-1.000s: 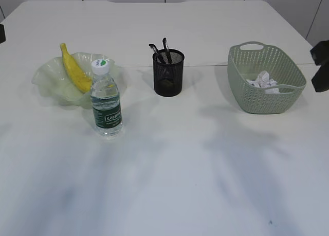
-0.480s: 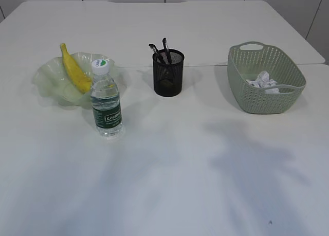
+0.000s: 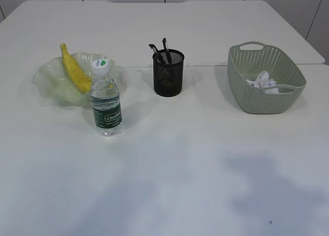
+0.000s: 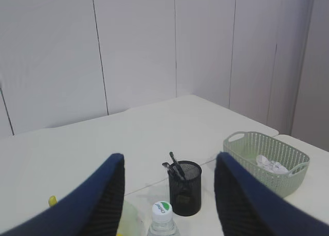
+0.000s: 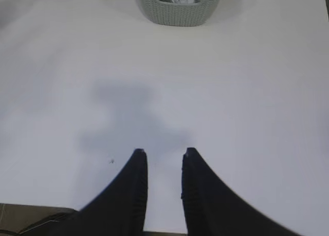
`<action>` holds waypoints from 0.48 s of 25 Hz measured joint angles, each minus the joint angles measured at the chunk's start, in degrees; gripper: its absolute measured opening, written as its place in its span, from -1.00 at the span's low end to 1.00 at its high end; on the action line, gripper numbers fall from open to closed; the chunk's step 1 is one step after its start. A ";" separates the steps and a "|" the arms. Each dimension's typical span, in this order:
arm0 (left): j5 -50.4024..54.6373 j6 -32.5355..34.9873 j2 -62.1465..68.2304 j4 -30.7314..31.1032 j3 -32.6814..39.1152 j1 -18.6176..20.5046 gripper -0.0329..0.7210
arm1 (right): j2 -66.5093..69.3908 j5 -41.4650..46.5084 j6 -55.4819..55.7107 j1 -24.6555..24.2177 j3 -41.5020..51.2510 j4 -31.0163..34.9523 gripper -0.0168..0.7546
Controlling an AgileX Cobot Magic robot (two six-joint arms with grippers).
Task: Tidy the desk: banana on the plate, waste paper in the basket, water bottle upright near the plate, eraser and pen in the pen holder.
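Water bottle [image 3: 106, 103] stood upright beside the plate [image 3: 51, 79]; its green label was unreadable, the eraser hidden. Left gripper [image 4: 167, 192] gaped empty, right gripper [image 5: 163, 169] narrowly parted, empty

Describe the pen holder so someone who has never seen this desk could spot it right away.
On the white desk, look along the back row between the plate on the left and the green basket on the right. The pen holder stands alone in the middle. It is the only black thing there: a small mesh cup with dark pens sticking out.
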 joint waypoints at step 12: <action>8.59 0.00 -0.02 0.00 8.71 0.00 0.12 | -17.86 3.65 1.62 0.00 1.77 -1.09 -0.50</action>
